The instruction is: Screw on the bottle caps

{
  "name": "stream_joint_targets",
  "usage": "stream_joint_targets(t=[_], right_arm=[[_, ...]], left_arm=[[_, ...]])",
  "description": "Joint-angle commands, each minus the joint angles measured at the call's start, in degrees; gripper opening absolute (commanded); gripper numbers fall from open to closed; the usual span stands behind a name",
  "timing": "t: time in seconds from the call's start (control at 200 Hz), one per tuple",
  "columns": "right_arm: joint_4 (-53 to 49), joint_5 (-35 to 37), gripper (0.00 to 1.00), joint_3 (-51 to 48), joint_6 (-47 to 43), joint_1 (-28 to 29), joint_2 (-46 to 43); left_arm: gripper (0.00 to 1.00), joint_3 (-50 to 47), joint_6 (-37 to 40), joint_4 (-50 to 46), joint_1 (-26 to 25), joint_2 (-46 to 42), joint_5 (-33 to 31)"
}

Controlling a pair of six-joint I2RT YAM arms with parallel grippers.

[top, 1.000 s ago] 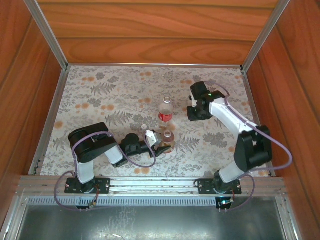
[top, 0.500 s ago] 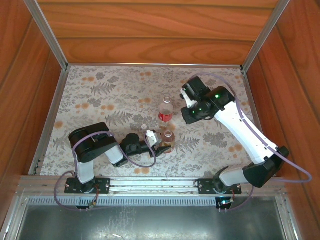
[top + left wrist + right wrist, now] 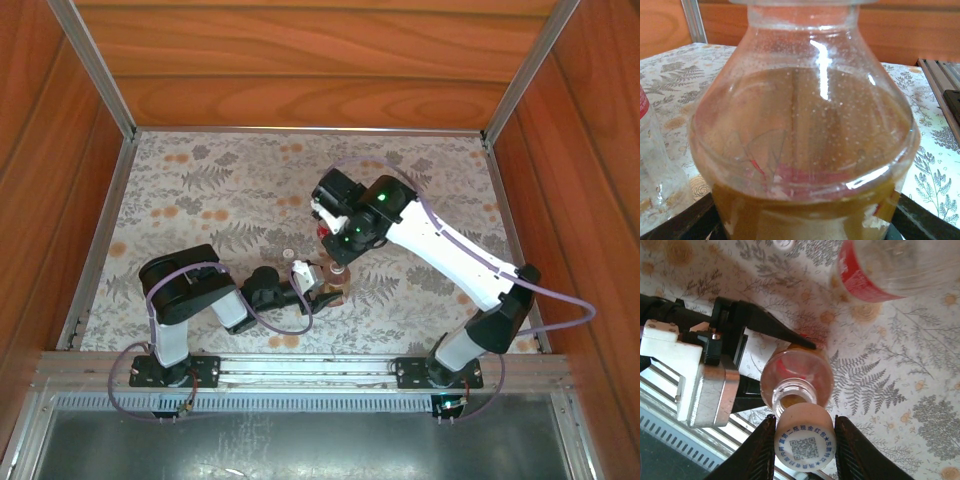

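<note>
a: where's the amber bottle (image 3: 795, 371)?
b: upright on the floral table (image 3: 180, 200), near the front middle. my left gripper (image 3: 327, 290) has it clamped low on the body, a black finger (image 3: 775, 330) on either side. neck open, brown liquid inside.
a: and your right?
b: my right gripper (image 3: 804, 432) is set narrow, pinching a white cap (image 3: 804, 444) by its rim. the cap's printed code face is toward the wrist camera. it hangs just beside the open mouth, off to one side, not seated. touching the rim or not, can't tell.
a: the other bottle?
b: clear bottle (image 3: 875, 270), red label, stands just behind the amber one with a gap between them. second cap (image 3: 290, 254) lies loose on the table, left of both bottles.
</note>
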Motion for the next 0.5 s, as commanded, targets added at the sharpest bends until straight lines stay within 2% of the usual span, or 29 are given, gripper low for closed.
stream_joint_targets(t=[0.0,0.495], right_arm=[[0.64,-1.26,0.33,-1.28,0.91,0.75,0.72],[2.60,-1.32,0.33,-6.20,0.49,1.20,2.29]], left_arm=[[0.66,-0.29,1.16,-4.73,-0.56,1.92,0.72],[0.66,-0.52,0.81,-4.68,-0.57,1.99,0.76]])
